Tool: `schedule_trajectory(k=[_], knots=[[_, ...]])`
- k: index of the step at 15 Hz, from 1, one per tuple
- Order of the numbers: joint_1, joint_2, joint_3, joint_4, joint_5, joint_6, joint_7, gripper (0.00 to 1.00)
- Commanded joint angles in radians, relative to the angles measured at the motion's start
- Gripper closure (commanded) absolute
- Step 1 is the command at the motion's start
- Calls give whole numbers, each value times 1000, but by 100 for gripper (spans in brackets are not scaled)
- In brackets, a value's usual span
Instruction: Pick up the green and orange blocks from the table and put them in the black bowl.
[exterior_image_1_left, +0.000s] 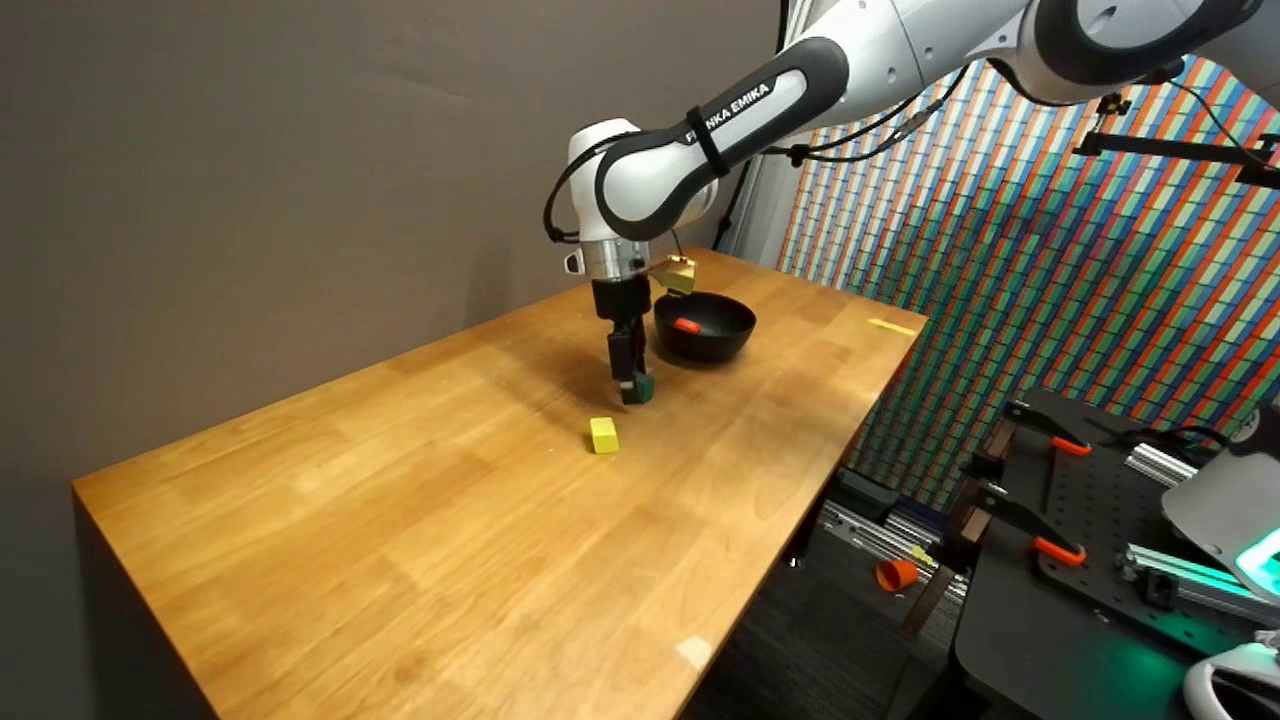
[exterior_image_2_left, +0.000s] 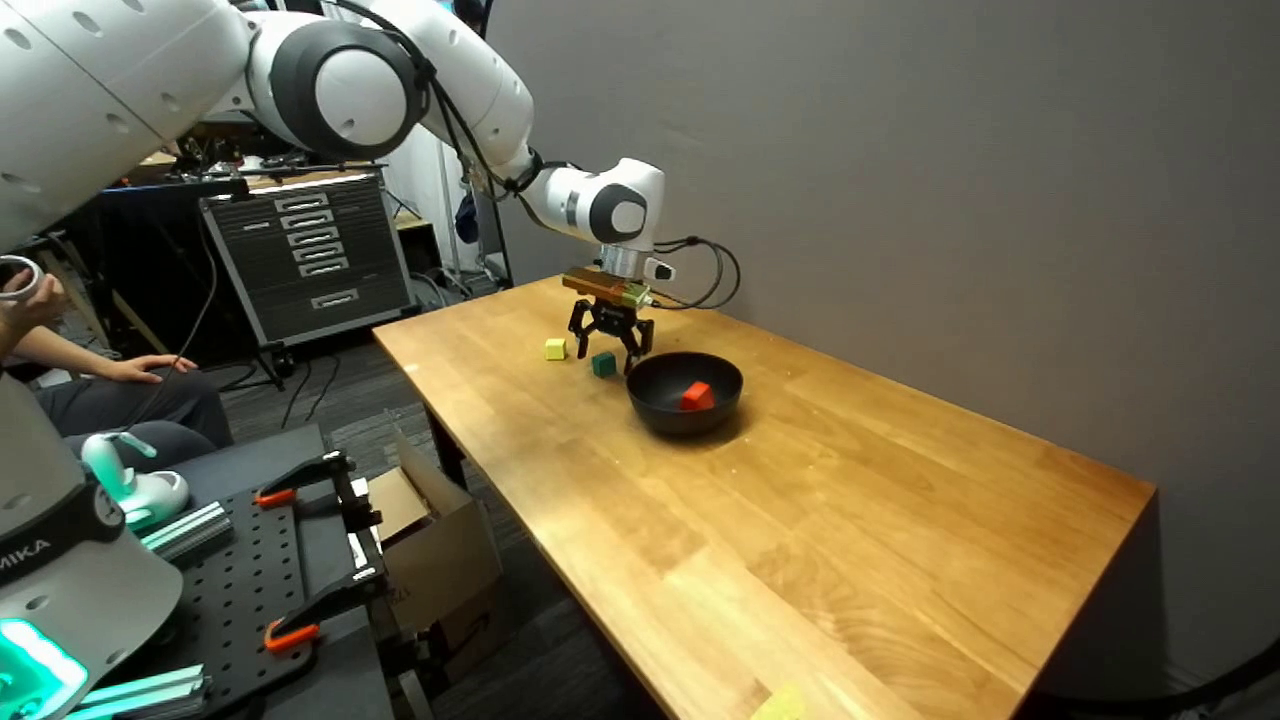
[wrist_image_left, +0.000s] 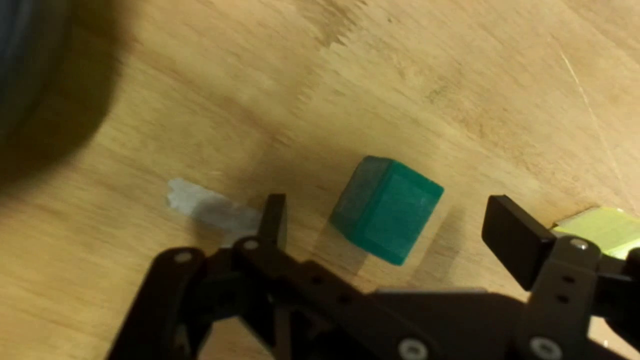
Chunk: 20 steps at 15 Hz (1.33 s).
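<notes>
Light brown wood-grain table (exterior_image_2_left: 860, 500): long and rectangular, running beside a plain grey wall (exterior_image_2_left: 900, 200).
White arm with dark grey trim (exterior_image_1_left: 640, 190): mine, reaching in from the right in an exterior view.
Black 2-finger gripper (wrist_image_left: 392, 227): pointing down at the table top, its fingers spread well apart.
Dark green cube (wrist_image_left: 400, 215): on the table, between my 2 fingers, with a gap on each side in the wrist view.
Round black bowl (exterior_image_2_left: 665, 420): upright on the table, right of the green cube and near it in both exterior views.
Orange-red cube (exterior_image_2_left: 697, 396): resting inside the bowl.
Small yellow cube (exterior_image_2_left: 555, 349): on the table, left of the green cube in an exterior view; my wrist view shows it partly hidden behind the finger on the right.
Brown cardboard box (exterior_image_2_left: 445, 580): left of the table, below its top.
</notes>
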Motion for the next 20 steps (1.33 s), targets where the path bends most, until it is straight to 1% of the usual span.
schedule_trajectory(k=[1,2,4,5,9,10,11,12,15,17,20], knots=[[-8,62,27,102,37,-44,-43,25],[-5,65,26,112,39,-53,-40,26],[0,59,19,115,34,-63,-27,41],[4,53,15,111,30,-64,-22,51],[7,38,10,90,27,-67,-9,80],[7,34,9,84,26,-66,-8,89],[6,29,9,80,27,-70,-6,91],[8,25,8,77,26,-75,-4,87],[17,11,-4,74,12,-80,8,87],[35,-7,-28,79,-17,-94,25,87],[66,-41,-85,86,-91,-146,66,87]])
